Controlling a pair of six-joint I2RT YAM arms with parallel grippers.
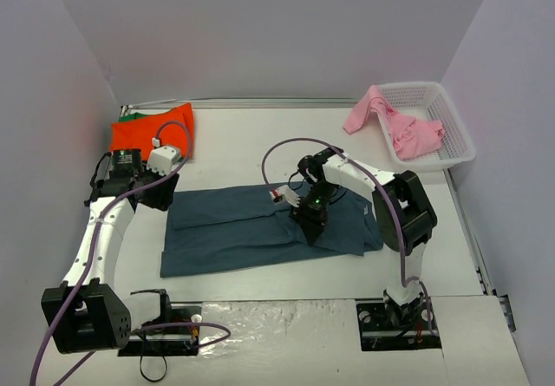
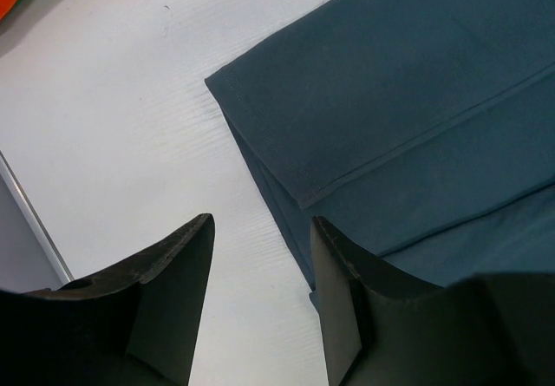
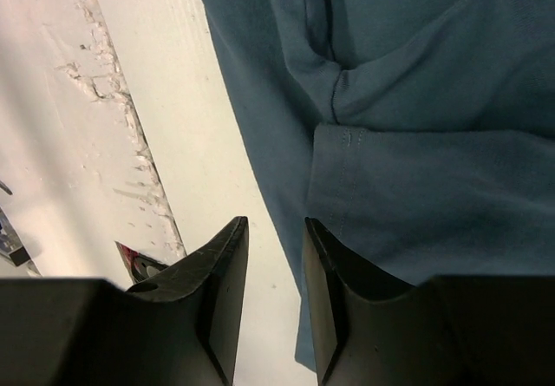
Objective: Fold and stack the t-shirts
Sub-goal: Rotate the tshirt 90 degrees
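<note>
A dark slate-blue t-shirt (image 1: 234, 230) lies partly folded across the middle of the table. My left gripper (image 1: 160, 197) hangs open and empty over its left edge; in the left wrist view (image 2: 260, 247) the shirt (image 2: 416, 100) lies under the right finger. My right gripper (image 1: 312, 225) is open and empty low over the shirt's near right part; in the right wrist view (image 3: 276, 247) the shirt's edge (image 3: 416, 143) runs below the gap. An orange-red t-shirt (image 1: 152, 130) lies folded at the back left on a green one (image 1: 130, 117). A pink t-shirt (image 1: 395, 124) hangs over the basket.
A white lattice basket (image 1: 455, 130) stands at the back right against the wall. Grey walls close in the table on the left, back and right. Purple cables loop over both arms. A crinkled taped sheet (image 1: 286, 317) lies at the near edge between the arm bases.
</note>
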